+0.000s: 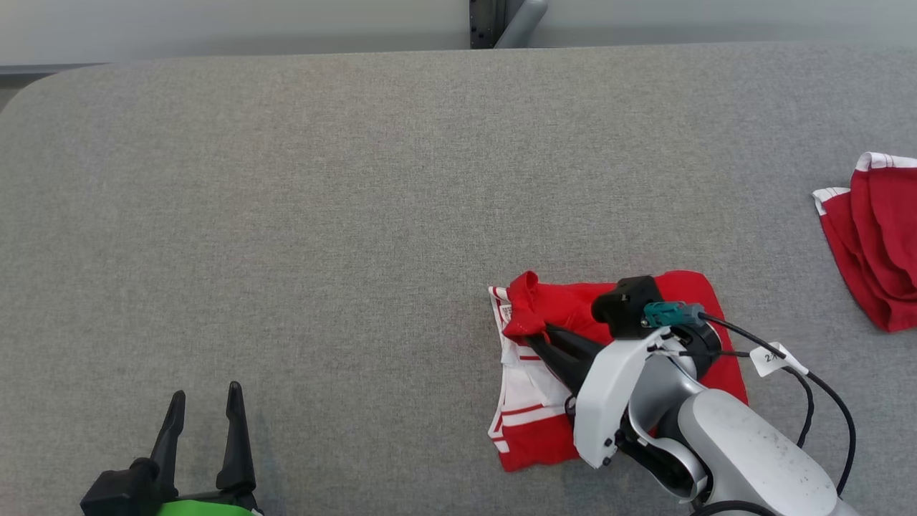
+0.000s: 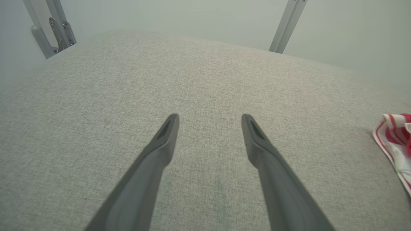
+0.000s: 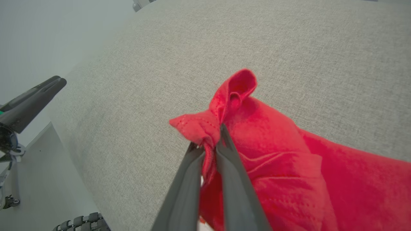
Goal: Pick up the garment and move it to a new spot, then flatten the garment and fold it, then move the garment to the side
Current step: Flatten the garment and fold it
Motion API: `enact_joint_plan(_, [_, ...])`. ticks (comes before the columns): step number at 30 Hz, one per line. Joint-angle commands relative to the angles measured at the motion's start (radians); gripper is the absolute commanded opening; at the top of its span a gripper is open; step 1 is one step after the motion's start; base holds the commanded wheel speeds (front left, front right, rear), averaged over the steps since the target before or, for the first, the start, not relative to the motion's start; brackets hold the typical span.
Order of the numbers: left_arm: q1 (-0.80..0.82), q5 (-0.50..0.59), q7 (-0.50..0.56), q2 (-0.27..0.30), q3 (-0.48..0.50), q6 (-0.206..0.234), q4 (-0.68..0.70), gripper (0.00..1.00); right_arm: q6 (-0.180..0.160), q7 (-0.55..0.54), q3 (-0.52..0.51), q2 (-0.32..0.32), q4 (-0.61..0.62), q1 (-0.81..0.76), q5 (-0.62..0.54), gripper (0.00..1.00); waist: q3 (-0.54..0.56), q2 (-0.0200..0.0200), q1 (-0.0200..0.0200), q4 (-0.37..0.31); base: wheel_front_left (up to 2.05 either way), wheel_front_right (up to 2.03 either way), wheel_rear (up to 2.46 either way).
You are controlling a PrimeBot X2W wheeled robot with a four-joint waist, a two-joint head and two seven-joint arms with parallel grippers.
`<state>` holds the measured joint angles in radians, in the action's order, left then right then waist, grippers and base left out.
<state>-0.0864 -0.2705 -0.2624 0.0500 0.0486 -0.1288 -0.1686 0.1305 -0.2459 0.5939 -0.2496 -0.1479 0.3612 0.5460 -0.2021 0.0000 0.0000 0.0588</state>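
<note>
red cloth with white striped trim, folded into a rough rectangle: garment (image 1: 573, 304) lying on the grey fabric counter (image 1: 286, 215), close to the near edge and right of centre in the head view. long axis roughly left to right across the counter, slightly askew; near right part hidden under the pale forearm. white band with red stripes along the left short edge, running near to far. far left corner pulled up off the fold into a small red peak, pointing up and toward the far left.

right hand (image 1: 539, 337) reaching in from the near right, fingers pressed together and pinching that raised corner. in the right wrist view, red hem bunched between the two dark fingers of the right hand (image 3: 208, 141), a curl of cloth standing above the tips.

left hand (image 1: 206, 390) at the near left, well apart from the garment, fingers spread wide over bare counter, gripping nothing, tips pointing away from the robot. striped edge of the garment (image 2: 396, 138) at the right border of the left wrist view.

second red cloth (image 1: 881, 244) with white trim at the right edge of the counter, well apart from the garment.
</note>
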Motion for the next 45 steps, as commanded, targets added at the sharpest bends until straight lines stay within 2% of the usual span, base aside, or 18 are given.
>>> enact_joint_plan(1, [0.012,-0.004,-0.003,0.002,0.004,-0.002,-0.002,1.00,0.000,0.004,0.005,-0.006,-0.003,0.013,-0.007,0.11,0.000,0.0000,0.0000,0.000,0.00,0.00,0.00])
enact_joint_plan(2, [0.012,-0.005,-0.003,0.002,0.006,-0.002,-0.003,1.00,0.000,0.003,0.014,-0.009,-0.003,0.017,-0.010,0.35,0.000,0.0000,0.0000,-0.001,0.00,0.00,0.00])
enact_joint_plan(3, [0.012,-0.007,-0.003,0.002,0.007,-0.002,-0.004,1.00,0.000,0.006,0.022,-0.014,0.000,0.020,-0.015,0.70,0.001,0.0000,0.0000,-0.001,0.00,0.00,0.00])
enact_joint_plan(4, [0.011,-0.008,-0.003,0.002,0.007,-0.002,-0.005,1.00,0.000,0.006,0.029,-0.018,0.001,0.018,-0.016,1.00,0.002,0.0000,0.0000,-0.002,0.00,0.00,0.00])
enact_joint_plan(8, [0.001,-0.011,-0.003,0.002,0.010,-0.002,-0.009,1.00,0.000,0.021,0.045,-0.035,0.047,0.010,-0.022,1.00,0.010,0.0000,0.0000,-0.006,0.00,0.00,0.00])
enact_joint_plan(12, [-0.015,-0.014,-0.003,0.002,0.023,-0.002,-0.003,1.00,0.000,0.009,0.029,-0.057,0.164,-0.035,0.029,1.00,0.021,0.0000,0.0000,-0.016,0.00,0.00,0.00])
enact_joint_plan(15, [-0.021,-0.016,-0.003,0.002,0.029,-0.003,0.006,1.00,0.000,0.018,-0.049,-0.078,0.265,-0.080,0.056,1.00,0.021,0.0000,0.0000,-0.023,0.00,0.00,0.00])
enact_joint_plan(18, [-0.023,-0.022,-0.003,0.002,0.026,-0.003,0.019,1.00,0.000,0.079,-0.203,-0.084,0.319,-0.147,0.024,1.00,0.019,0.0000,0.0000,-0.026,0.00,0.00,0.00])
enact_joint_plan(19, [-0.022,-0.024,-0.003,0.002,0.024,-0.002,0.023,1.00,0.000,0.106,-0.259,-0.082,0.321,-0.175,0.002,0.95,0.018,0.0000,0.0000,-0.025,0.00,0.00,0.00])
enact_joint_plan(20, [-0.022,-0.026,-0.003,0.002,0.020,0.001,0.026,1.00,0.000,0.133,-0.299,-0.092,0.321,-0.196,-0.039,0.43,0.015,0.0000,0.0000,-0.024,0.00,0.00,0.00])
enact_joint_plan(21, [-0.022,-0.029,-0.003,0.002,0.014,0.003,0.031,1.00,0.000,0.161,-0.336,-0.095,0.312,-0.220,-0.072,0.17,0.013,0.0000,0.0000,-0.023,0.00,0.00,0.00])
enact_joint_plan(22, [-0.023,-0.032,-0.003,0.002,0.007,0.005,0.035,1.00,0.000,0.187,-0.366,-0.088,0.294,-0.252,-0.099,0.00,0.011,0.0000,0.0000,-0.022,0.00,0.00,0.00])
enact_joint_plan(26, [-0.021,-0.030,-0.003,0.002,-0.010,0.007,0.041,1.00,0.000,0.302,-0.385,-0.091,0.203,-0.330,-0.189,0.00,0.006,0.0000,0.0000,-0.011,0.00,0.00,0.00])
enact_joint_plan(32, [-0.014,-0.014,-0.003,0.002,-0.010,0.006,0.036,1.00,0.000,0.442,-0.294,-0.078,0.039,-0.341,-0.280,0.00,0.001,0.0000,0.0000,0.004,0.00,0.00,0.00])
enact_joint_plan(39, [-0.002,-0.004,-0.003,0.002,-0.008,0.003,0.033,1.00,0.000,0.501,-0.141,-0.025,-0.178,-0.219,-0.337,0.00,-0.015,0.0000,0.0000,0.024,0.00,0.00,0.00])
enact_joint_plan(45, [0.003,-0.015,-0.003,0.002,-0.014,0.001,0.027,1.00,0.000,0.511,-0.021,0.009,-0.271,-0.119,-0.368,0.00,-0.017,0.0000,0.0000,0.049,0.00,0.00,0.00])
